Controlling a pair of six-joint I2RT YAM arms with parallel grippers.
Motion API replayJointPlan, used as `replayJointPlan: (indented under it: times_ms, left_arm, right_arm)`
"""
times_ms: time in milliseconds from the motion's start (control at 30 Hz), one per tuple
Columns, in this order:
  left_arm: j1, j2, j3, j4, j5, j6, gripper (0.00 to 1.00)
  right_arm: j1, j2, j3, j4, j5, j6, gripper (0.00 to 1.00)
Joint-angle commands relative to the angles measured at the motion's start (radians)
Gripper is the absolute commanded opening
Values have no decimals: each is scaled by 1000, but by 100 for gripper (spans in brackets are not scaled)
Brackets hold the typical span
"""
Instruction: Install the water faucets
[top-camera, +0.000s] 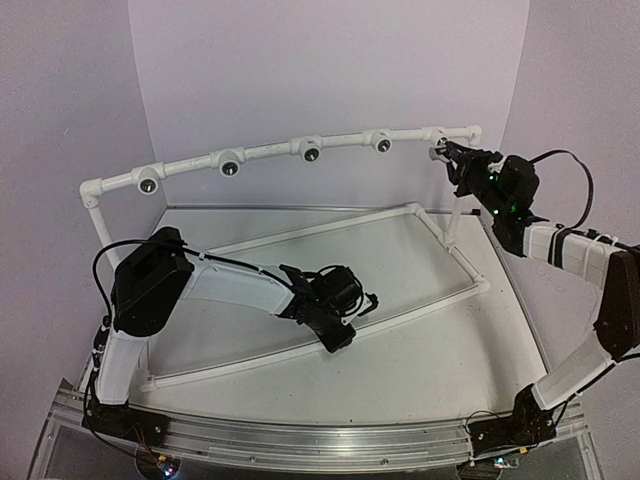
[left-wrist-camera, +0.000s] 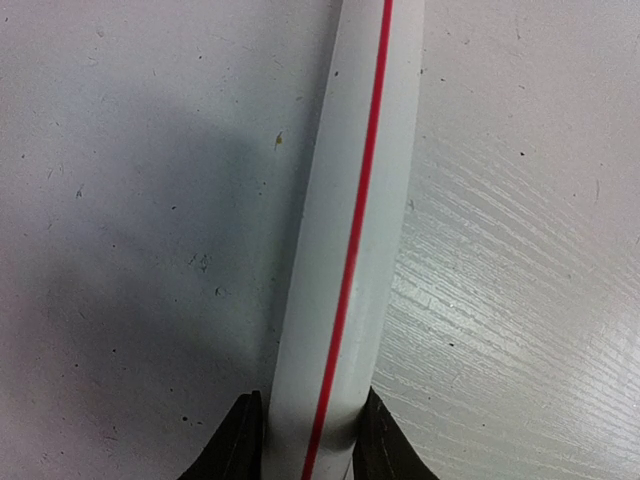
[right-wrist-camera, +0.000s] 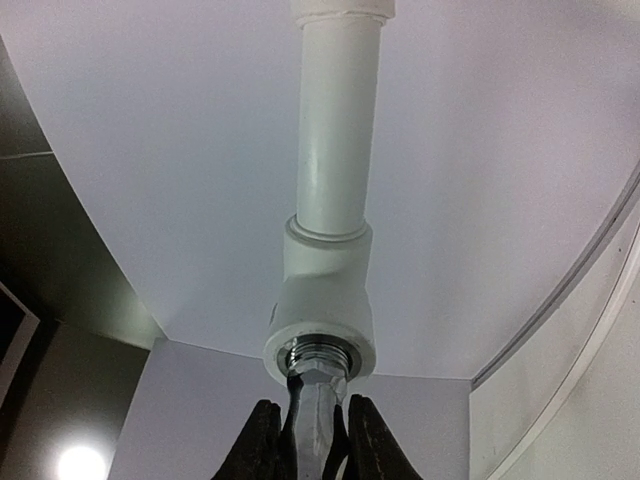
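Pinching with the left fingers, nearly closed, a white plastic pipe with a red stripe lying between them on the pale bench. Gripping with the right fingers, almost shut, the shiny chrome metal faucet, threaded end just past the tips in the white plastic socket. Probably mid-threading; next, twisting snug, then releasing.

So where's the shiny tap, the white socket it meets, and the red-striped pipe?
water faucet (right-wrist-camera: 316, 398), right wrist view, chrome body below its threads.
white socket (right-wrist-camera: 322, 300), right wrist view, its outer wall.
red-striped pipe (left-wrist-camera: 330, 250), left wrist view, mid-length beside the stripe.
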Motion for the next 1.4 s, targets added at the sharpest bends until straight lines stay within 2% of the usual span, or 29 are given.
replayJointPlan:
  times_ms: [0, 500, 1067, 1200, 1367]
  left_arm:
    - [-39, 70, -37, -185, 39, -92, 0]
    - [-38, 96, 5, -220, 34, -90, 0]
    - [-39, 84, -11, -243, 54, -111, 0]
    - [-38, 81, -13, -245, 46, -106, 0]
    - [-38, 93, 0, -245, 42, -113, 0]
  right_arm:
    - [-22, 23, 2, 2, 155, 167, 0]
    - [-14, -14, -39, 2, 247, 446, 0]
    - [-9, 10, 17, -15, 309, 734, 0]
    - [-9, -16, 11, -29, 326, 697, 13]
    - [-9, -59, -39, -47, 317, 621, 50]
